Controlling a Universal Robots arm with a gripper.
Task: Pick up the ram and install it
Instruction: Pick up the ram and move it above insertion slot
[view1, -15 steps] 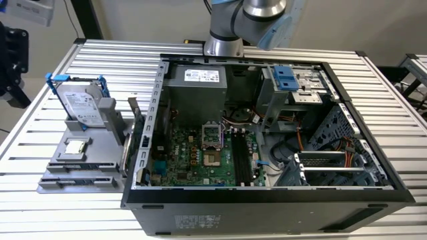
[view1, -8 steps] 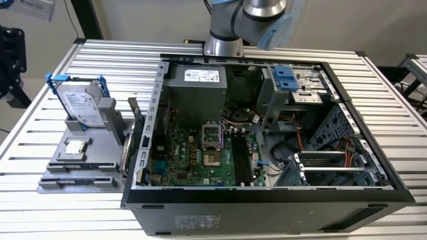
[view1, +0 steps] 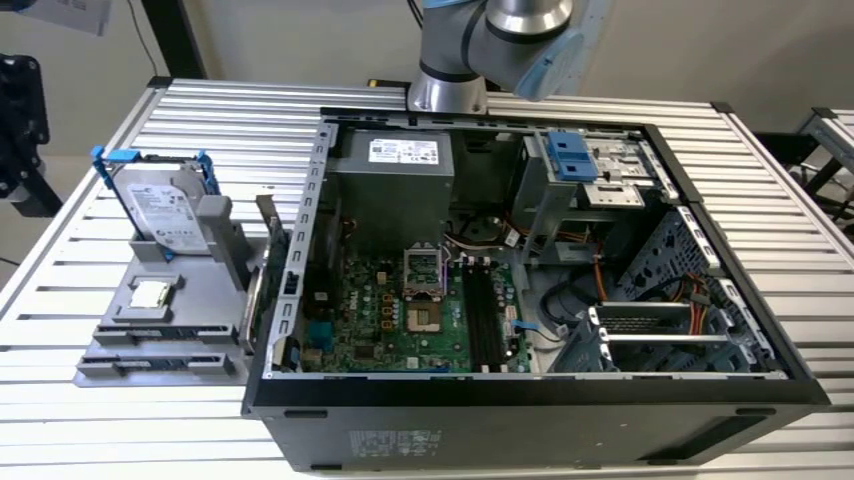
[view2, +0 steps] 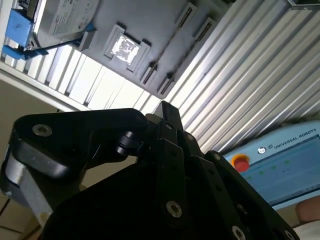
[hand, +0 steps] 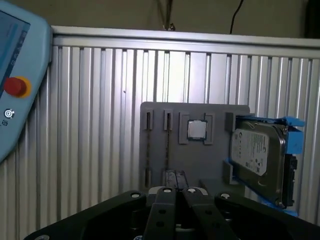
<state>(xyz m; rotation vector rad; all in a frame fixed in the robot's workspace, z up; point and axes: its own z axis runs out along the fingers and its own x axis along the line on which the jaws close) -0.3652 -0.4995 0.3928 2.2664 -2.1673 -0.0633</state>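
The ram (hand: 167, 145) shows edge-on as a thin dark line standing in a slot of the grey fixture (hand: 195, 162), beside the small square silver chip (hand: 196, 129). In the second wrist view the ram (view2: 170, 47) is the same thin line across the fixture (view2: 150, 22). My black gripper (hand: 175, 191) hangs high above the fixture, its fingers together with nothing between them; in the second wrist view the gripper (view2: 166, 109) looks the same. The motherboard's long dark memory slots (view1: 487, 320) lie inside the open computer case (view1: 534, 395).
A silver hard drive in a blue bracket (view1: 167, 205) stands upright on the fixture (view1: 200, 260), on the exterior view's left of the case. The arm's base (view1: 447, 90) rises behind the case. A teach pendant (hand: 17, 75) is held up by a person's hand at the side of the ribbed aluminium table (view1: 80, 300).
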